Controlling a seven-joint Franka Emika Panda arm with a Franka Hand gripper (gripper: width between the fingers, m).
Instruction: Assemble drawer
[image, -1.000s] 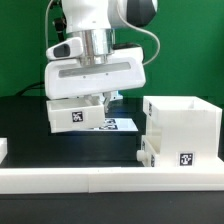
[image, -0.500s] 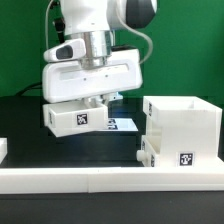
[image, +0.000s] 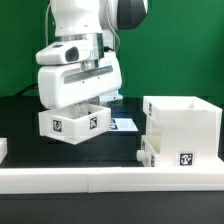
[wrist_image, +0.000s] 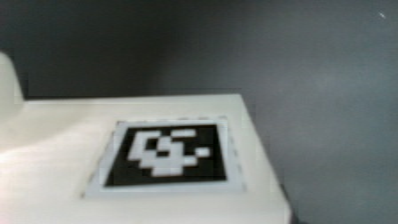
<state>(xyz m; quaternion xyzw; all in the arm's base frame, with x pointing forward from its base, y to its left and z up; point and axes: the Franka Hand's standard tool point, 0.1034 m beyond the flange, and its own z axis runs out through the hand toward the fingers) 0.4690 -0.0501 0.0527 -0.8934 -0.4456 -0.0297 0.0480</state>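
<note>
Your gripper (image: 88, 98) holds a white open-top tray (image: 73, 122), two square tags on its faces, above the worktop (image: 100, 146).

White open-top tray (image: 73, 122) bearing two black-and-white square tags on its front faces, held raised and turned corner-forward, tall boxy white casing (image: 182, 130) standing upright toward the exterior view's right, tagged low on its front, one tag on white plastic (wrist_image: 169, 152) seen close in the wrist view
</note>
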